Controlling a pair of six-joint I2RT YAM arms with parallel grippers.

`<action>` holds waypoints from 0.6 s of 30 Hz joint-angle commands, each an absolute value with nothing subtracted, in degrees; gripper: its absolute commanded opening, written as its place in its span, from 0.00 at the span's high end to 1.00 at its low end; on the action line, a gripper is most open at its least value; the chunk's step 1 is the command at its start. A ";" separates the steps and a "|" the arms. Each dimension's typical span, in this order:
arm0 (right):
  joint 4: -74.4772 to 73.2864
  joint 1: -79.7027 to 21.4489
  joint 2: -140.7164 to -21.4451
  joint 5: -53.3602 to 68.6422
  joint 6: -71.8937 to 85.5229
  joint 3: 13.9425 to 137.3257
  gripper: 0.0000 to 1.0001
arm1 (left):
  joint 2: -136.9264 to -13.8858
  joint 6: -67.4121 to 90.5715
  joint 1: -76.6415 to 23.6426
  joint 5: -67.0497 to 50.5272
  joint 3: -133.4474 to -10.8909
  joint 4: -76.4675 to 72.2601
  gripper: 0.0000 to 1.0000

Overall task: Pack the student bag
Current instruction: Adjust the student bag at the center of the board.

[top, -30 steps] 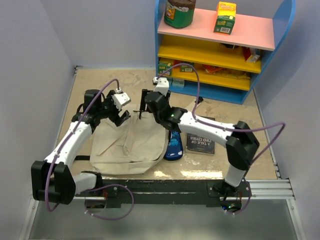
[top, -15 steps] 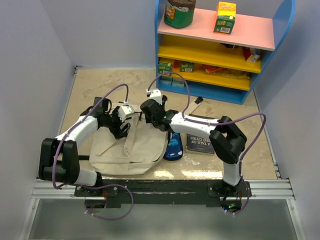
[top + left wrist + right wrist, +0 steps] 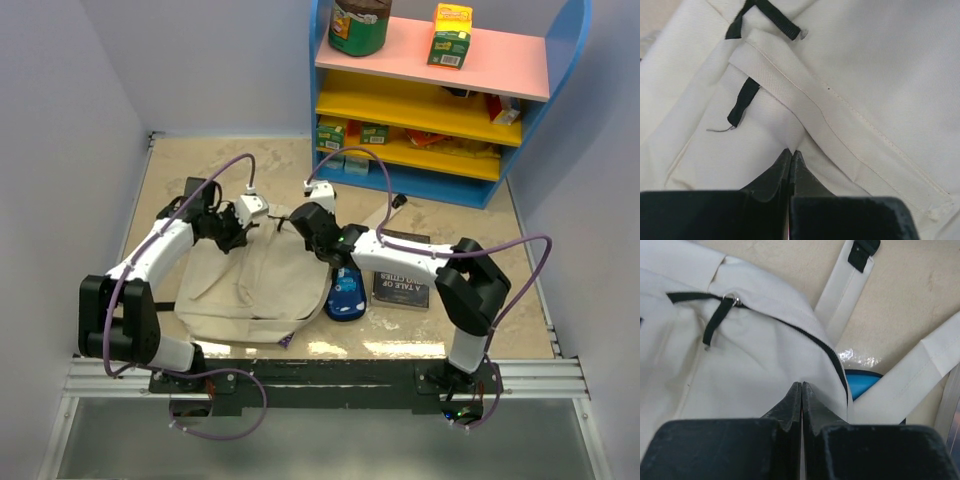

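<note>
Left gripper point(image 3: 790, 154) and right gripper point(image 3: 801, 386) had sunk onto the student bag point(image 3: 250, 290), jaws pinching canvas. I judged nothing packed yet.

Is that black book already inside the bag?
No, the black book lies flat outside the bag, off to its right.

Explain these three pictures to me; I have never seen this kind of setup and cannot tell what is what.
A white left arm and right arm, both robots, are bolted at the near edge of a table. The overhead picture looks down on both. The other two pictures come from a camera on each wrist, looking along its black fingers. On the table lie a beige student bag, a blue pencil case beside it and a dark book. A coloured shelf stands behind. The left gripper and right gripper are each shut, seemingly pinching the bag's canvas.
</note>
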State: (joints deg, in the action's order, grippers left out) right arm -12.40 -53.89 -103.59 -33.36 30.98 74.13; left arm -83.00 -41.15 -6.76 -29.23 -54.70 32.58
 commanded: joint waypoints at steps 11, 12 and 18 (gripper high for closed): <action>-10.02 -59.93 -92.99 -25.93 38.05 62.14 1.00 | -82.26 -38.32 -6.15 -22.77 -65.47 24.44 1.00; -8.80 -61.42 -93.16 -25.23 38.14 62.05 1.00 | -82.96 -37.89 -6.15 -22.15 -65.74 23.82 1.00; -5.54 -67.41 -96.76 -16.54 38.50 64.25 1.00 | -86.65 -39.63 -6.15 -22.75 -69.52 26.27 1.00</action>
State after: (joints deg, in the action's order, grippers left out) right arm -8.78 -65.39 -95.18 -24.29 37.17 62.89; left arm -85.21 -39.11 -6.74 -22.06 -63.68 29.45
